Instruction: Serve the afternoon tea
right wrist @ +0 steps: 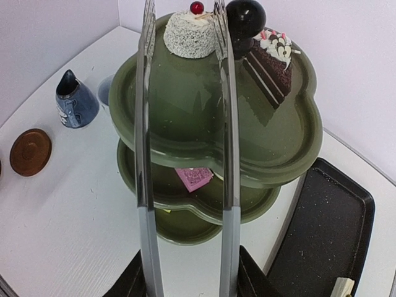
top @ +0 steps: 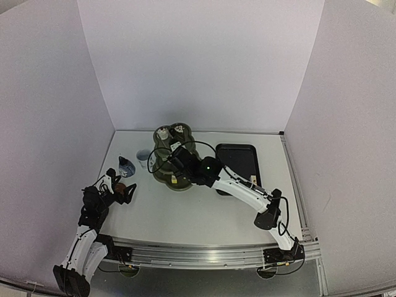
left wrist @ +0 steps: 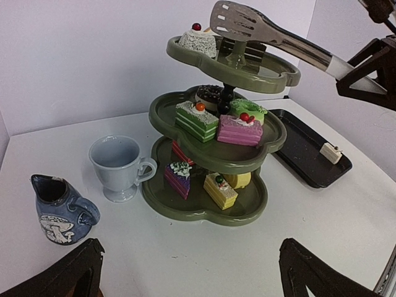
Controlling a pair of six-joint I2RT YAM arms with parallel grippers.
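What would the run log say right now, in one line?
right end effector: holds tongs over stand top | tongs: empty | left end effector: open

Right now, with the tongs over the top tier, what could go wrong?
The metal tongs, held by the right gripper, hang close to the white cherry-topped cake and the stand's black knob; a small drift may knock the cake off. A push on the stand may also upset the pale cup beside it.
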